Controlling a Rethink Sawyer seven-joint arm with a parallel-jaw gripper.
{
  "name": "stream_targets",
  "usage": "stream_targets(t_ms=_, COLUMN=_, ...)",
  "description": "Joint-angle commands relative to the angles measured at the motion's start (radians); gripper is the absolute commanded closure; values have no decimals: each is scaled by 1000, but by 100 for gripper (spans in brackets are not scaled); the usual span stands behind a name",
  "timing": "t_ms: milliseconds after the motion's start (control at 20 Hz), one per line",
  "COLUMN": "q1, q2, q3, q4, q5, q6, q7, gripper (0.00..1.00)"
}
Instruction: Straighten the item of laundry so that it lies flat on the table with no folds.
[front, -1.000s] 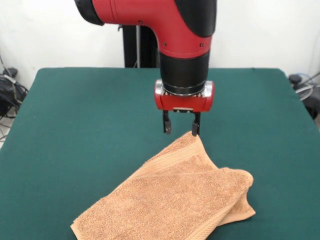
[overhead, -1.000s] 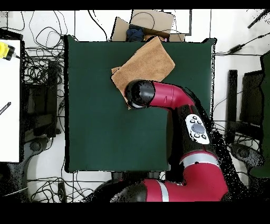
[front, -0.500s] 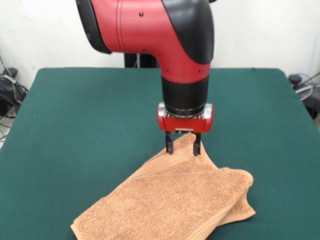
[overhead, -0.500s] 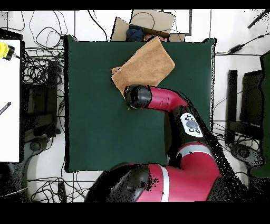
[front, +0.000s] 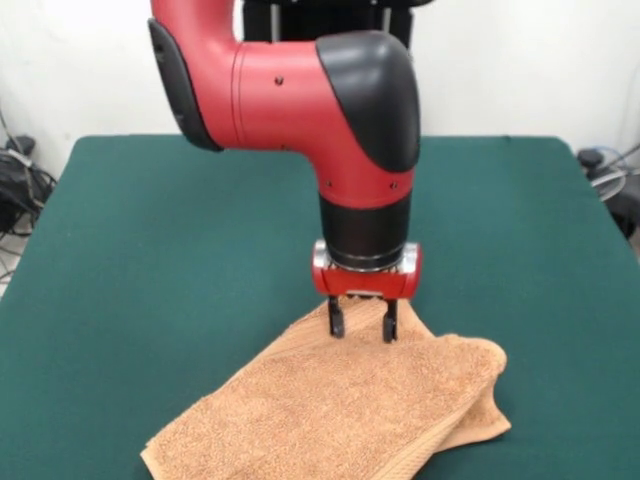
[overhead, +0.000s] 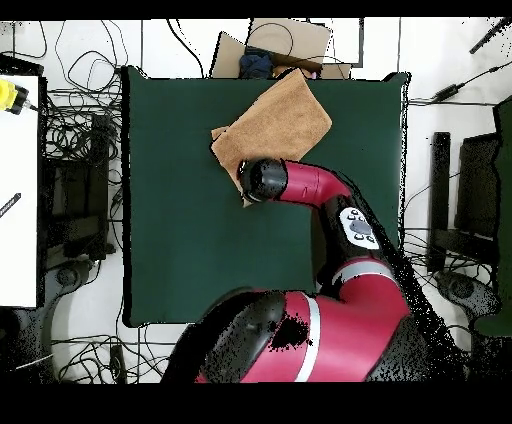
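The item of laundry (front: 340, 405) is an orange-tan terry towel, folded double, lying at the near middle of the green table (front: 150, 250). A lower layer sticks out at its right corner. My gripper (front: 361, 329) stands open, fingers pointing down, its tips touching or just above the towel's far corner. From above, the towel (overhead: 280, 120) lies at the table's far edge, and the arm's wrist (overhead: 262, 180) covers its nearest corner and hides the gripper.
The table (overhead: 180, 220) has wide bare felt on every side of the towel except the edge it lies near. A cardboard box (overhead: 285, 45) and tangled cables (overhead: 80, 130) sit off the table.
The gripper has come down and slightly toward the camera, from hovering above the towel's far corner to reaching its surface. It stays open. The towel has not moved.
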Motion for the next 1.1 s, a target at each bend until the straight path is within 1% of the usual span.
stream_targets(t_ms=50, q1=4, q2=58, q3=27, q4=-169, q5=-52, q6=107, q7=-53, gripper=0)
stream_targets(t_ms=200, q1=-13, q2=116, q3=57, q4=-291, q5=-61, q6=186, q7=-132, gripper=0)
stream_targets(t_ms=300, q1=-20, q2=134, q3=71, q4=-341, q5=-68, q6=231, q7=-163, gripper=0)
stream_targets(t_ms=400, q1=-23, q2=137, q3=79, q4=-365, q5=-78, q6=257, q7=-175, gripper=0)
stream_targets(t_ms=450, q1=-23, q2=122, q3=80, q4=-347, q5=-85, q6=254, q7=-171, gripper=0)
stream_targets(t_ms=650, q1=-29, q2=113, q3=94, q4=-343, q5=-100, q6=248, q7=-172, gripper=0)
stream_targets(t_ms=700, q1=-32, q2=113, q3=101, q4=-344, q5=-107, q6=247, q7=-170, gripper=100)
stream_targets(t_ms=1100, q1=-42, q2=112, q3=118, q4=-343, q5=-125, q6=244, q7=-171, gripper=100)
